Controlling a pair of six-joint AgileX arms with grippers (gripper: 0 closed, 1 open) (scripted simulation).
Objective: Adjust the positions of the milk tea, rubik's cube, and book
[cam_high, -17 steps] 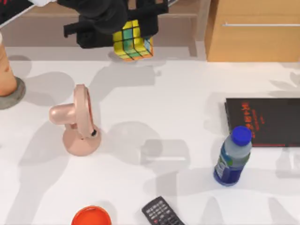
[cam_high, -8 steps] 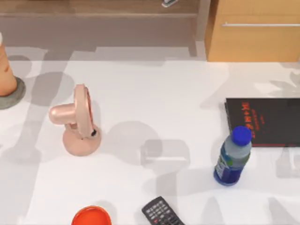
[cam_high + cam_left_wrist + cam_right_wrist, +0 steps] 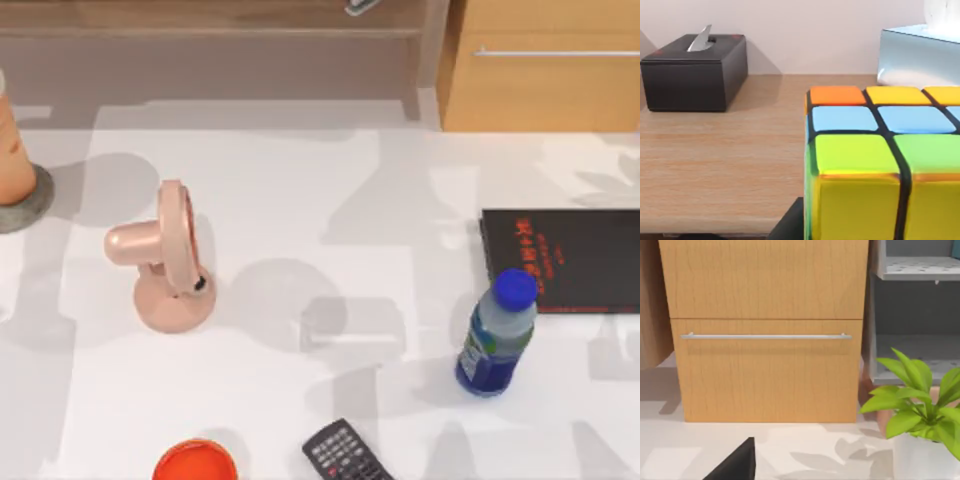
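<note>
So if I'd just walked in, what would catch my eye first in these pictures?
Probably the rubik's cube, looming huge in the left wrist view above a wooden shelf that carries a black tissue box. On the white table seen from above, the pink desk fan stands left of the middle, and a blue-capped bottle stands at the right beside a black book with red lettering.

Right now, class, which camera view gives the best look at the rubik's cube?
The left wrist view: the rubik's cube sits large and close there, its orange, yellow, blue and green squares plain, above a wooden shelf. The top and right wrist views give no look at it.
</note>
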